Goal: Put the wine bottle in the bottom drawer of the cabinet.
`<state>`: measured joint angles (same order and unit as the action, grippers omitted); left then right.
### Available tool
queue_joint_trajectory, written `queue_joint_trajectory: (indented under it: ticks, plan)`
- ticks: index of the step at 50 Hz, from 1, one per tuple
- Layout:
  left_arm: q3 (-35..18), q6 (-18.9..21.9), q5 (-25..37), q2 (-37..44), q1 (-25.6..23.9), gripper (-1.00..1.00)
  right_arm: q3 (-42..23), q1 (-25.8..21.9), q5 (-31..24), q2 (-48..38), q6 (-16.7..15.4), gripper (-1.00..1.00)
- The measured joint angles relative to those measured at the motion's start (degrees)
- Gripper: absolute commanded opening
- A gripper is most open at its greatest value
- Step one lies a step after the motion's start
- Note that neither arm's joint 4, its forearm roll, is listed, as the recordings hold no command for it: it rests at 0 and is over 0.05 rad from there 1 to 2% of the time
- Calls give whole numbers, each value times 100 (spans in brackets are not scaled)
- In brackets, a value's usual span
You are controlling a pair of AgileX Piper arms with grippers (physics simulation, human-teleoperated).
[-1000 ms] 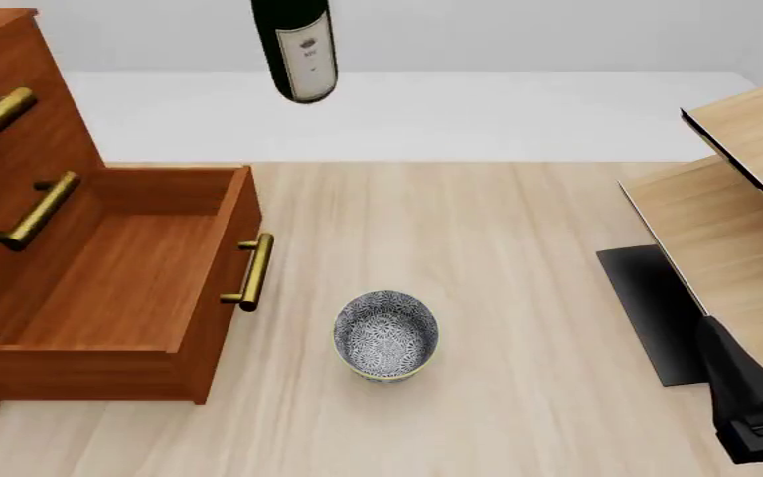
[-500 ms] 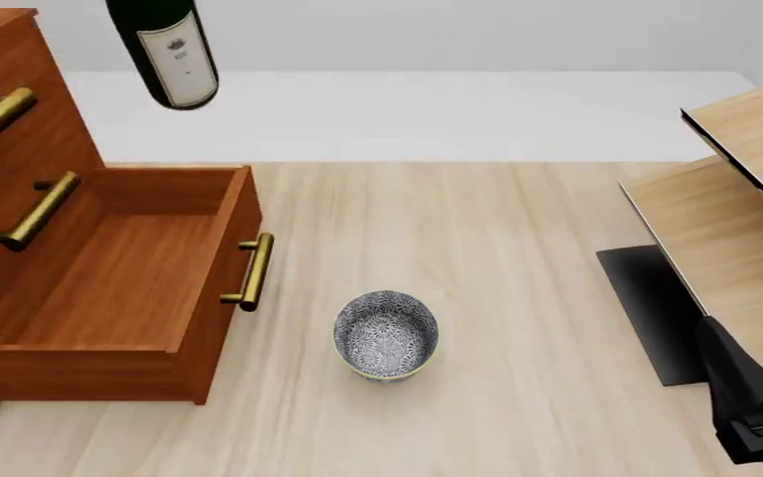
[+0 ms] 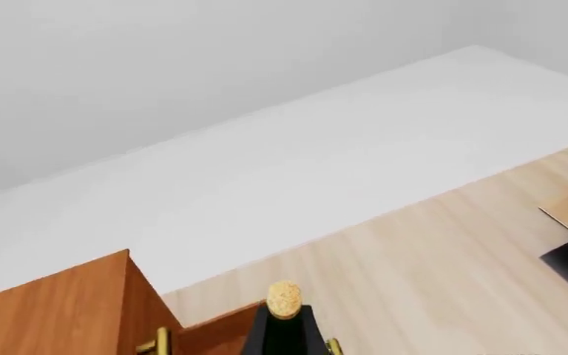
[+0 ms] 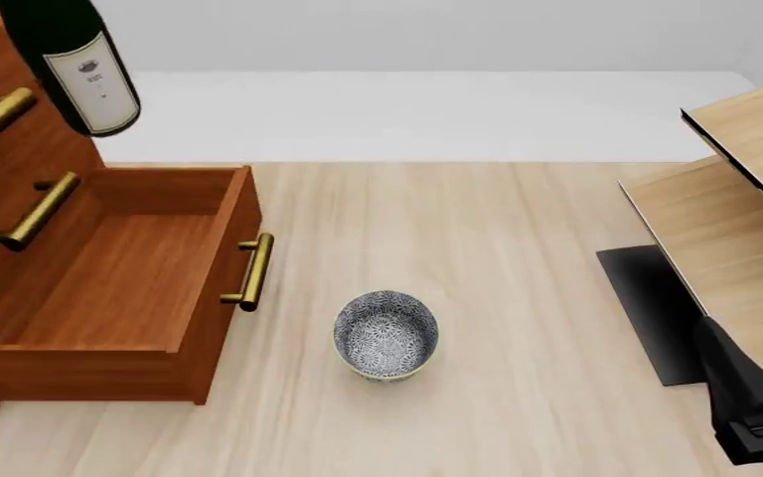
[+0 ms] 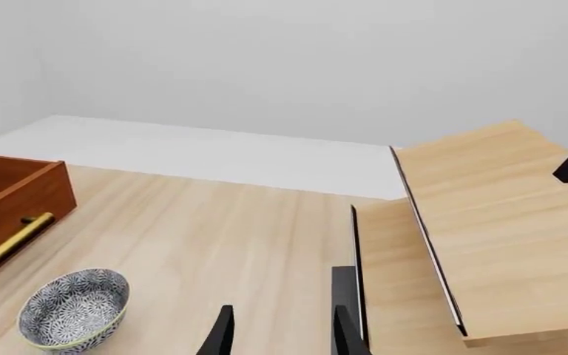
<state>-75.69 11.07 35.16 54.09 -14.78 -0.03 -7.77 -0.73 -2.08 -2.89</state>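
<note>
The wine bottle (image 4: 75,62) hung in the air near the top left of the front view, base down and slightly tilted, its white label facing the camera, over the upper part of the cabinet (image 4: 11,129) and above the back of the open bottom drawer (image 4: 103,278). It touched neither. The drawer stood pulled well out, its brass handle (image 4: 251,271) facing the middle of the tabletop (image 4: 488,298), and nothing lay inside it.

From my left wrist I looked along the bottle's neck: the tan cork (image 3: 284,298) and the dark shoulder below it filled the lower edge, with the cabinet's top corner (image 3: 67,310) behind. My left hand itself was out of the front view but its fingers showed in the wrist view, closed on either side of the bottle's neck, so it probably held the bottle, but I could not tell how tightly it was pressed.

My right hand (image 5: 279,333) was low at the right edge of the tabletop, holding nothing, its two dark fingers (image 5: 221,333) spread apart. In the front view only a dark part of that arm (image 4: 750,397) showed at the bottom right corner, beside the pale wooden shelf unit (image 4: 739,229). A patterned blue-and-white bowl (image 4: 385,335) sat upright on the tabletop, just right of the drawer's front and well apart from the bottle.
</note>
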Motion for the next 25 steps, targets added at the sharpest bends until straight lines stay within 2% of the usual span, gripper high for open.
queue_joint_trajectory:
  ticks: [25]
  plan:
    - [376,-361,266,-86,453,-100,0,-40,0,-10,-16,100]
